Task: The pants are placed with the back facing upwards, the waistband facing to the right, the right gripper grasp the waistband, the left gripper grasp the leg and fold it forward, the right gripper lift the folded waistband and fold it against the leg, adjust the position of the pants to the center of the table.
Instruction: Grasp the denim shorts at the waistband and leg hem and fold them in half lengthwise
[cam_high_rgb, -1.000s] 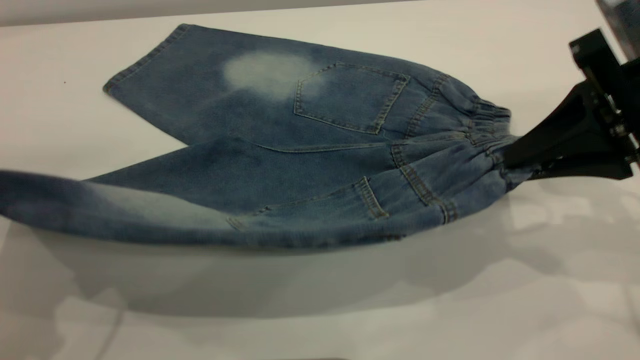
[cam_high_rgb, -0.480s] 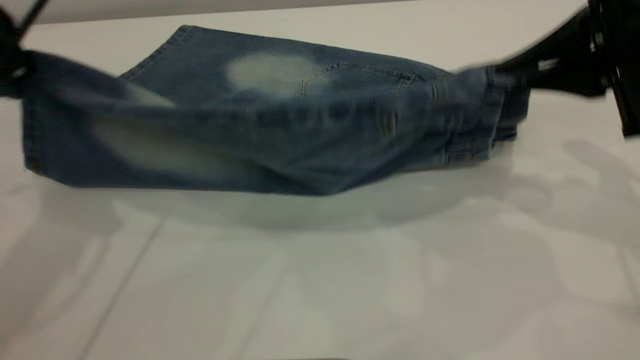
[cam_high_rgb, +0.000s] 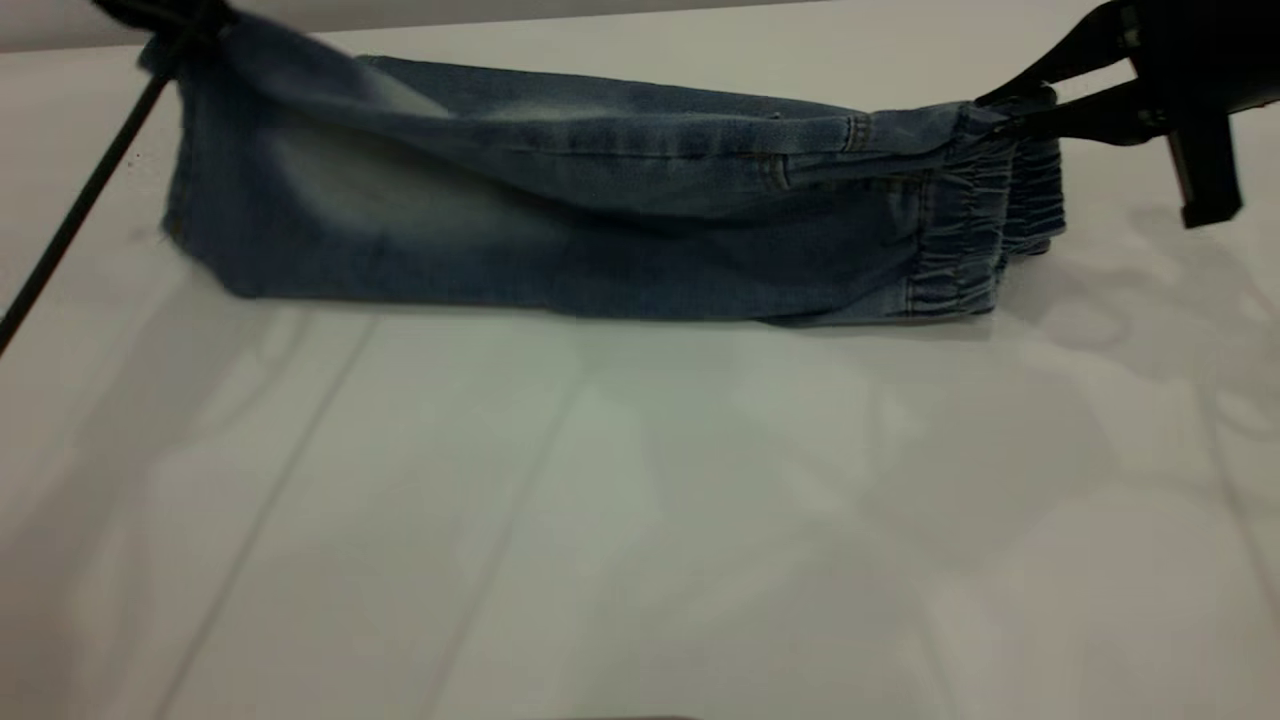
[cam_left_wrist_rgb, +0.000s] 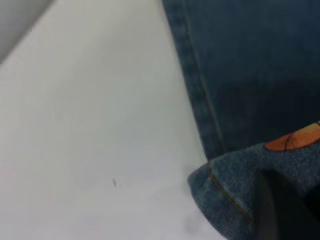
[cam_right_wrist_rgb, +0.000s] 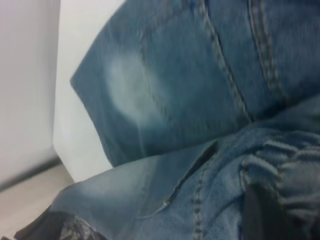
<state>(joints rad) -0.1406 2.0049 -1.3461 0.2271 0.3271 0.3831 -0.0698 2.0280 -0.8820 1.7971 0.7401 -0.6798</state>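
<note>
The pants (cam_high_rgb: 600, 230) are faded blue denim, lying across the far part of the table (cam_high_rgb: 640, 520), elastic waistband (cam_high_rgb: 985, 235) to the right. My left gripper (cam_high_rgb: 185, 22), at the top left of the exterior view, is shut on the hem of the leg (cam_high_rgb: 300, 190) and holds it raised over the other leg. In the left wrist view the held hem (cam_left_wrist_rgb: 225, 190) curls round a dark finger (cam_left_wrist_rgb: 280, 210), with the orange ball print (cam_left_wrist_rgb: 295, 141) beside it. My right gripper (cam_high_rgb: 1000, 112) is shut on the waistband's upper layer (cam_right_wrist_rgb: 280, 165), held just above the table.
A thin black cable (cam_high_rgb: 80, 200) slants down from the left gripper to the left edge of the exterior view. The table's far edge (cam_high_rgb: 600, 18) runs just behind the pants. Bare tabletop stretches from the pants to the near side.
Both grippers have risen and swung away from the camera, carrying the near leg and its half of the waistband up and over the far leg. The far leg's back pocket is not yet covered.
</note>
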